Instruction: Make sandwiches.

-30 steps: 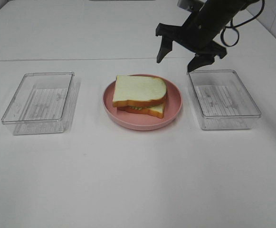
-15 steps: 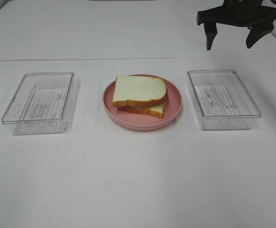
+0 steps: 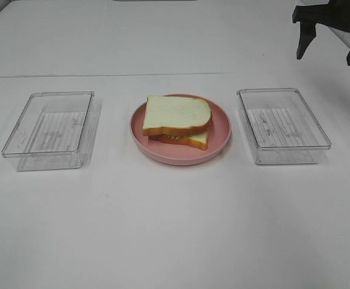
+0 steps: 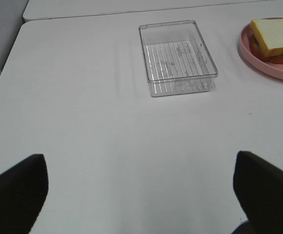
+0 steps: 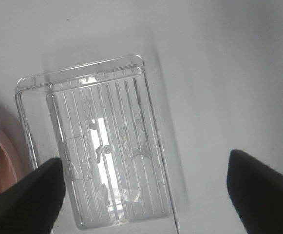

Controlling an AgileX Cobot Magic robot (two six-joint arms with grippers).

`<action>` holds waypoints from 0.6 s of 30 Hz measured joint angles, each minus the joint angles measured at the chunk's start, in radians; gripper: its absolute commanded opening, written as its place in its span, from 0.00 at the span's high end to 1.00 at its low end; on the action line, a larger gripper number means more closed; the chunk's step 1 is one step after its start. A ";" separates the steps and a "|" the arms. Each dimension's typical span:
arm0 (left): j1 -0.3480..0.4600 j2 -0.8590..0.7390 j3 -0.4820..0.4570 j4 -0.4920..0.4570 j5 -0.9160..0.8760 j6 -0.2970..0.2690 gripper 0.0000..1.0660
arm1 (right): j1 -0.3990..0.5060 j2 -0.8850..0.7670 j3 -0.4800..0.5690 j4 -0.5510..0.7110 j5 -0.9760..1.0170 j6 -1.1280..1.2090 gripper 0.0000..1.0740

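Observation:
The sandwich (image 3: 178, 120) is one stack on the pink plate (image 3: 223, 135) at the table's middle: white bread slices with orange-brown crust on top and bottom, and a sliver of green between them. The other fillings are hidden. It also shows in the left wrist view (image 4: 275, 41). My right gripper (image 3: 325, 59) is open and empty, high at the far right, above and behind the right tray (image 3: 283, 126). My left gripper (image 4: 141, 195) is open and empty, over bare table on the near side of the left tray (image 4: 178, 56); it is out of the high view.
Two clear plastic trays, both empty, flank the plate: one on the left (image 3: 49, 129), one on the right, which also shows in the right wrist view (image 5: 102, 146). A seam between table tops runs across behind them. The plate's rim (image 5: 0, 146) shows in the right wrist view.
My right gripper has moved up and to the right, from just behind the plate to the far right corner, staying open. The sandwich has not moved.

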State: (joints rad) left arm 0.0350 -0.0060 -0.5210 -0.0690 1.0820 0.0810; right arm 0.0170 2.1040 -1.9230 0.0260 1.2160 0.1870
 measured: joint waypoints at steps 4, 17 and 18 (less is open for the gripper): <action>0.000 0.000 0.000 0.000 0.000 0.000 0.08 | 0.003 -0.056 0.087 0.074 -0.002 -0.031 0.21; 0.000 0.000 0.000 0.000 0.000 0.000 0.08 | 0.005 -0.639 0.711 -0.020 0.000 -0.055 0.21; 0.000 0.000 0.000 0.000 0.000 0.000 0.08 | 0.005 -0.692 0.757 -0.032 0.000 -0.051 0.21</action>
State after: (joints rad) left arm 0.0350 -0.0060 -0.5210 -0.0690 1.0820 0.0810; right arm 0.0220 1.4120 -1.1660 -0.0060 1.2160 0.1360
